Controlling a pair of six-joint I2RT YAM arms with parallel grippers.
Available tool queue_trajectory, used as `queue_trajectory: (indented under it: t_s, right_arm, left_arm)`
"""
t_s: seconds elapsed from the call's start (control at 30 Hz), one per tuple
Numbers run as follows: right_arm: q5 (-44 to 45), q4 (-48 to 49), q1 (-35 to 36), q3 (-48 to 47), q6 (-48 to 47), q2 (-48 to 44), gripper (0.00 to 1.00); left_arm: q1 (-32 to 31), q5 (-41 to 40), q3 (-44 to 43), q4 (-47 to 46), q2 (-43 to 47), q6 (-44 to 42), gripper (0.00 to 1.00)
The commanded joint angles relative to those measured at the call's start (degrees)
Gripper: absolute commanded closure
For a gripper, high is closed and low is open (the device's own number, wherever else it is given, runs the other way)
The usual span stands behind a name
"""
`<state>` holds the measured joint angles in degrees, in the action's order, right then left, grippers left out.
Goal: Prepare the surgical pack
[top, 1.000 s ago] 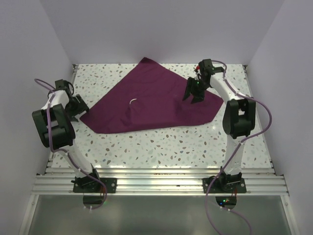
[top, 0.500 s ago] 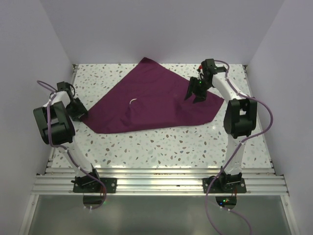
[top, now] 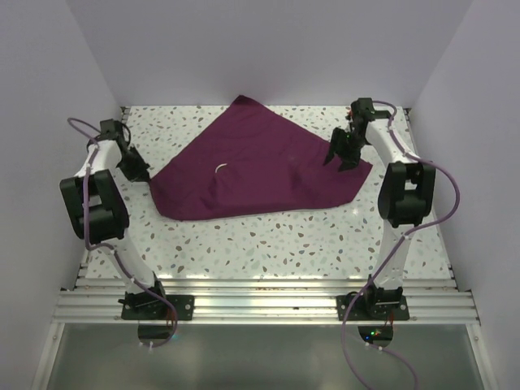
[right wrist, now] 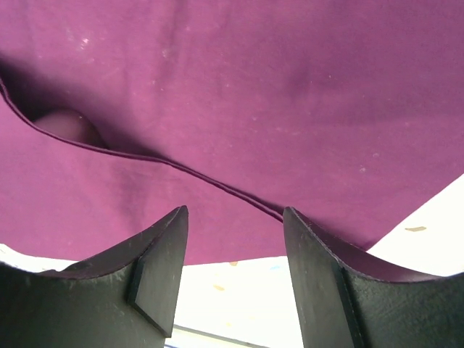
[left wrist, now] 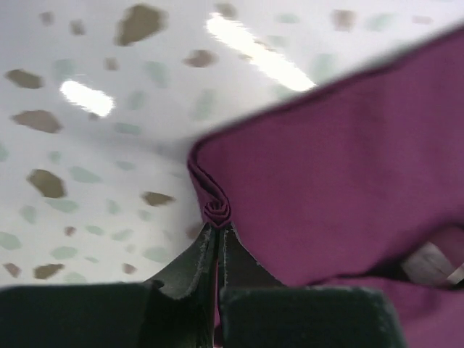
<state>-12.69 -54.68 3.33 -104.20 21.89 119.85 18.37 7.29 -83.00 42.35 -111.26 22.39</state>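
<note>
Two-handedly working an early cloth-handling step, by judgement: taking hold of the maroon cloth (top: 252, 166) by its side corners, ahead of folding or wrapping. Finding the cloth lying spread in a rough diamond across the middle of the speckled table (top: 284, 236). Noting a small pale curved item (top: 221, 168) resting on the cloth left of centre, too small to identify. Seeing no tray or pads in any view.

Pinching the cloth's left corner with the left gripper (left wrist: 217, 230): jaws pressed together on a small bunched roll of hem at the very tips. Keeping that corner low over the table; lifted or resting, not determinable.

Hovering the right gripper (right wrist: 233, 250) over the cloth's right corner, jaws standing moderately apart, gripping nothing, with a hemmed fold edge running across just beyond the tips. Touching the fabric or not: cannot tell.

Judging the next move as calling for lowering the right gripper onto that edge and closing on it to match the left grip. Flagging risks: thin left pinch slipping under tension; uneven pulling dragging the curved item off.
</note>
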Motion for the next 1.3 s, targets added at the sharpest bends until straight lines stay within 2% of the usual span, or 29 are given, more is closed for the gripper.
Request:
queue_trajectory:
  t_s: [0.0, 0.17, 0.33, 0.47, 0.63, 0.97, 1.27]
  right_arm:
    - [1.8, -2.1, 0.4, -0.9, 0.6, 0.6, 0.42]
    - [2.1, -1.3, 0.2, 1.1, 0.4, 4.1, 0.50]
    - [3.8, -1.6, 0.1, 0.8, -1.3, 9.0, 0.61]
    - [5.4, -0.4, 0.0, 1.0, -1.4, 11.1, 0.68]
    - [5.1, -0.8, 0.0, 0.2, -1.7, 13.8, 0.69]
    - [6.8, -1.6, 0.0, 0.2, -2.6, 14.6, 0.71]
    - [6.6, -1.1, 0.0, 0.8, -2.7, 15.8, 0.72]
  left_arm:
    - [-7.5, 5.2, -6.5, 2.1, 10.4, 5.4, 1.00]
    - [-14.2, 9.4, -11.6, 0.0, 13.1, 14.4, 1.00]
    - [-17.9, 13.0, -22.3, 2.6, 9.1, 17.8, 1.00]
    - [-25.4, 15.0, -27.6, 2.9, 5.4, 20.2, 1.00]
    - [-32.9, 15.4, -34.8, 4.3, -0.3, 21.4, 1.00]
    - [-44.4, 16.8, -36.4, -0.1, -6.8, 23.0, 1.00]
    - [-48.0, 18.9, -39.1, -2.4, -14.9, 23.8, 1.00]
